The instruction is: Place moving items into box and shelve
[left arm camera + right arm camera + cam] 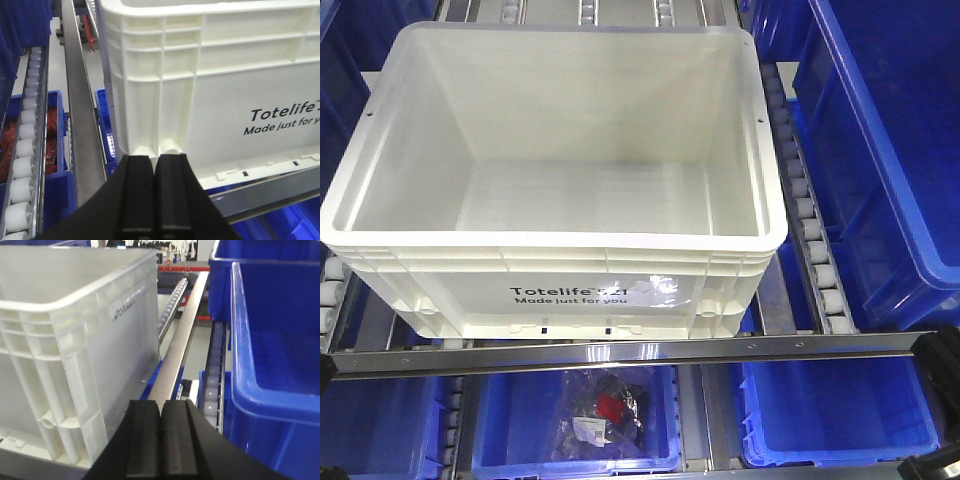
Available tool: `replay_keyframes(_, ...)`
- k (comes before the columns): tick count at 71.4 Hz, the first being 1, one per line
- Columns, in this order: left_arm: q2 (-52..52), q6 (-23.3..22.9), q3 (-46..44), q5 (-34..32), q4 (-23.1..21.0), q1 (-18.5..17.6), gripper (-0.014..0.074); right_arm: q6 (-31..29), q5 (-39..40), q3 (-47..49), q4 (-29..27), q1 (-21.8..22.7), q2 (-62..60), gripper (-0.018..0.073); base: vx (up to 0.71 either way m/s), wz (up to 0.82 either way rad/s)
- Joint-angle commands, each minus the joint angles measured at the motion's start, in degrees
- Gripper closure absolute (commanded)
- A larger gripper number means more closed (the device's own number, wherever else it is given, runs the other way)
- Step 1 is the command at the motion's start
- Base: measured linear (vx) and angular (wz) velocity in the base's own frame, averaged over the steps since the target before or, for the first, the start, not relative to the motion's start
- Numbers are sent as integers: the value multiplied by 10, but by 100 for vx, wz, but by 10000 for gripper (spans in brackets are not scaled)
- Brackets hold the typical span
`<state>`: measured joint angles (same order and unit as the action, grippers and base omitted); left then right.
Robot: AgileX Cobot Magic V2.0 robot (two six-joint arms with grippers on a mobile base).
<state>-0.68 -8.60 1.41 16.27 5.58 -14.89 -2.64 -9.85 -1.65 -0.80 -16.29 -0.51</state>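
exterior front-facing view: white crate (560,150) sitting on a roller rack, open top up, nothing visible inside, black print "totelife 521 made just for you" on the near wall. resting behind a metal cross rail (620,352) along the rack's front edge. flanked by white roller tracks (815,250) on the right and blue plastic bins (890,140) further right. below the rail, another blue bin (505,420) holding a clear bag (605,410) with dark and red contents.

left wrist-mounted view: left end effector (154,195) clenched, black pads pressed together with nothing between them, just in front of the crate's lower left corner (150,100), near its ribbed base. contact with the crate not discernible. rollers (25,155) running down the left side.

right wrist-mounted view: right end effector (161,440) likewise clenched on nothing, pads meeting, positioned beside the crate's right corner (65,390), between the crate and a blue bin (275,365).
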Motion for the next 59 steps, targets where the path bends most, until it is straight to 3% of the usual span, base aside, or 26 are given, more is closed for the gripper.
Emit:
replay_keyframes(1,-9,-1,11,-48,-4,-2,622,1,30,-4,1,0,-1,575,0,0)
replay_keyframes(59,-9,-1,11,-49,-4,-2,622,1,27,-4,1,0,-1,575,0,0)
